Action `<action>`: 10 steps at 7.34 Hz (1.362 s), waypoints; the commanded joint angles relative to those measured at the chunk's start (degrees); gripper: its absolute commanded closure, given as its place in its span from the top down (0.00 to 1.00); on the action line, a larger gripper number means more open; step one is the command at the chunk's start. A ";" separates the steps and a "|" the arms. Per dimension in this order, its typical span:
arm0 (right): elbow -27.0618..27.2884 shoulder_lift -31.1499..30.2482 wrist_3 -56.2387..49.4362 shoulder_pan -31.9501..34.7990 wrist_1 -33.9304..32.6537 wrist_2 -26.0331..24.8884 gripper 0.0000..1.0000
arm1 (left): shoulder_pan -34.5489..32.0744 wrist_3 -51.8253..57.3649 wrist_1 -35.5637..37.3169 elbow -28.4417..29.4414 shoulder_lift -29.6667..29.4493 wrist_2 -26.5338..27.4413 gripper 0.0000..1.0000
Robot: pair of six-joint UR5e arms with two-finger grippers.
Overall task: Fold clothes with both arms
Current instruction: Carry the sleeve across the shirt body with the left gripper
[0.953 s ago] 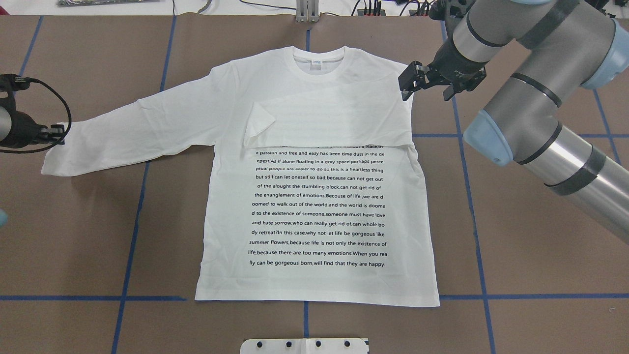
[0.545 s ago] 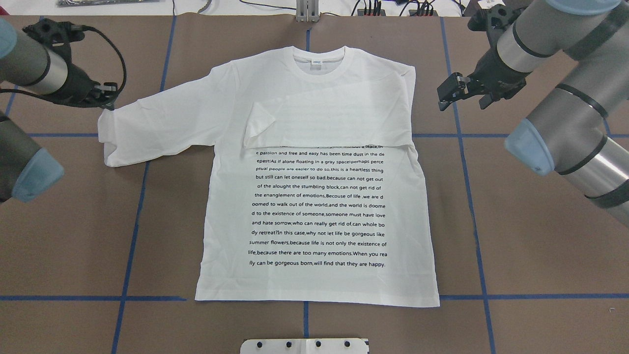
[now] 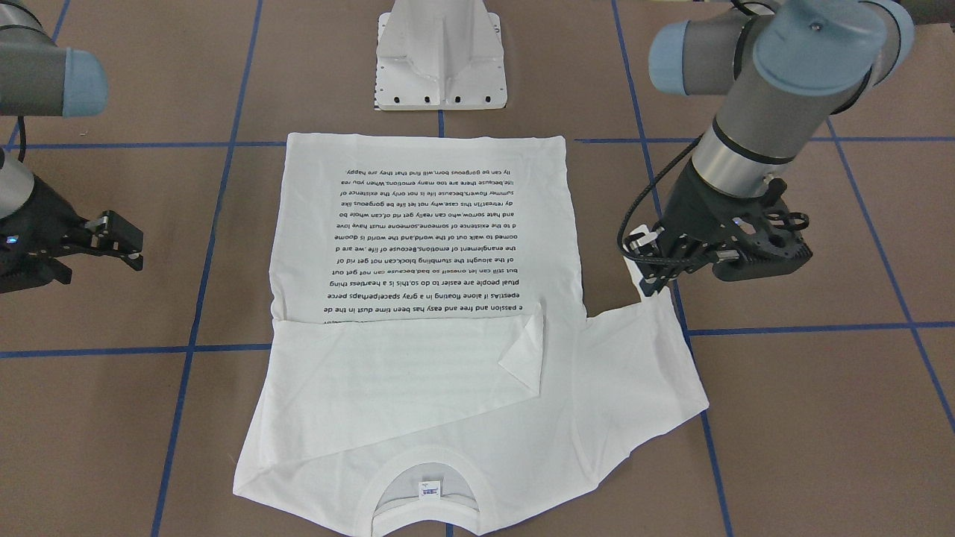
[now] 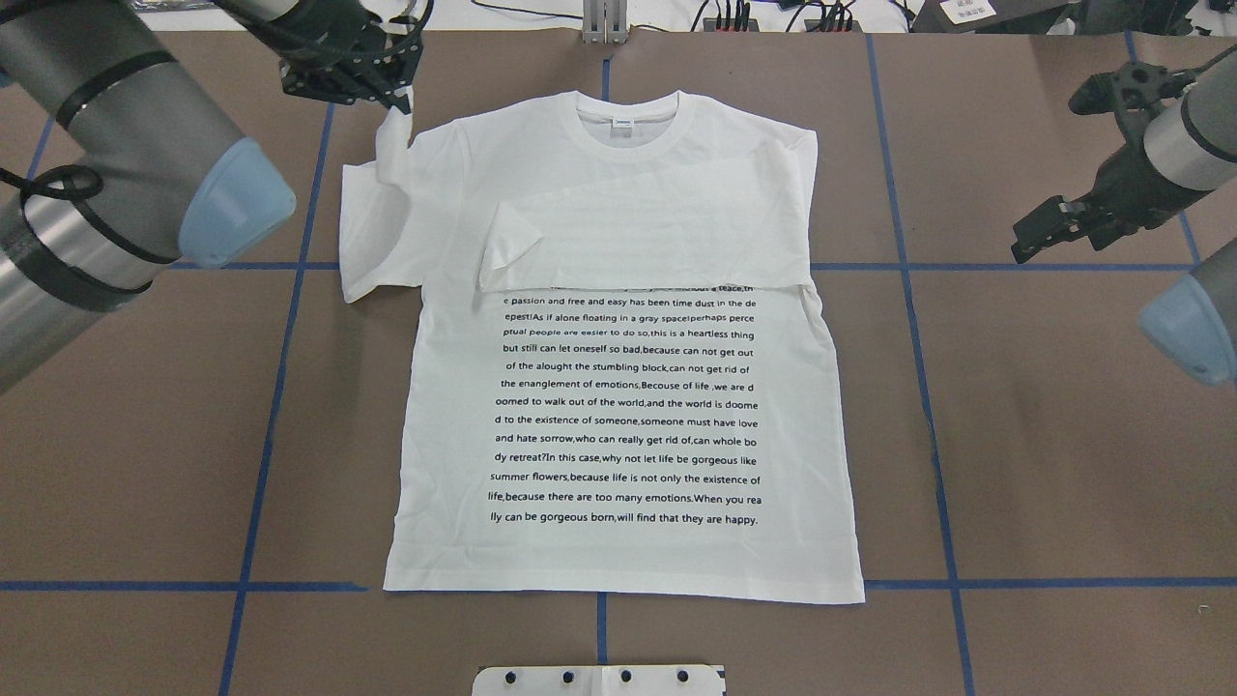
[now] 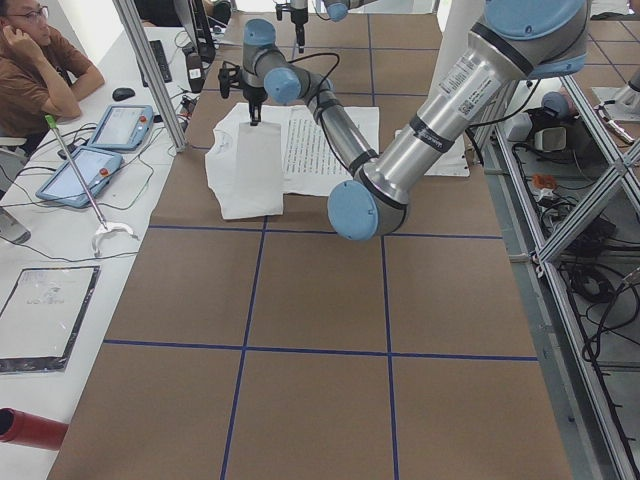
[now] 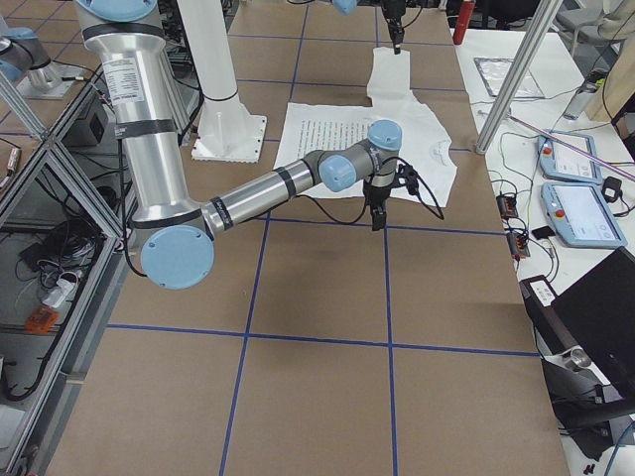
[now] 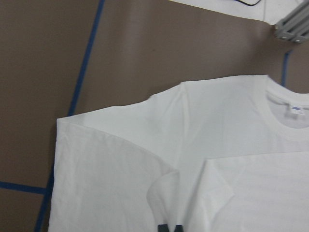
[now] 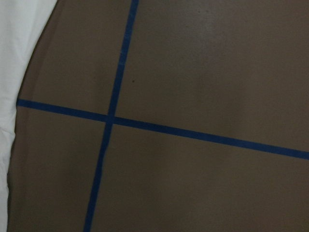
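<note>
L claw (image 4: 391, 100): jaws pinched on cuff of sleeve (image 4: 372, 213) of white T-shirt (image 4: 628, 435), cuff raised off surface (image 4: 1015, 435) beside the shoulder, sleeve doubled back on itself. R claw (image 4: 1034, 237): jaws apart, holding nothing, well clear of shirt. T-shirt lies flat mid-surface, print up, collar away from robot; other sleeve (image 4: 638, 242) folded across chest, just above text block.

I am working at a brown table (image 4: 1063, 435) that blue tape lines (image 4: 261, 425) are dividing into squares. A white pedestal base (image 3: 440, 52) is standing at its near edge. Along the far side, a person (image 5: 40, 70) is sitting at a white bench (image 5: 60, 270) carrying a tablet (image 5: 122, 127).
</note>
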 commanded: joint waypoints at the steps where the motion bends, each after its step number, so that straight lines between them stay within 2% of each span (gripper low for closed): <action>1: -0.44 -2.72 -4.34 2.51 -0.18 0.78 1.00 | 0.64 -8.46 -0.03 2.92 -10.51 -6.03 0.00; 3: -0.97 -2.89 -4.34 2.60 -0.18 0.61 1.00 | 5.02 -12.70 -2.30 3.01 -11.15 -7.20 0.00; 5: -2.11 -2.72 -4.17 2.60 -0.09 0.52 1.00 | 9.76 -15.61 -6.60 5.72 -10.89 -3.53 0.00; 7: -2.73 -2.46 -4.08 2.60 -0.09 0.61 1.00 | 15.29 -22.62 -19.21 15.00 -11.42 2.17 0.00; 10: -2.73 -2.28 -3.82 2.60 -0.18 1.31 1.00 | 23.73 -24.93 -33.65 30.48 -14.32 11.66 0.00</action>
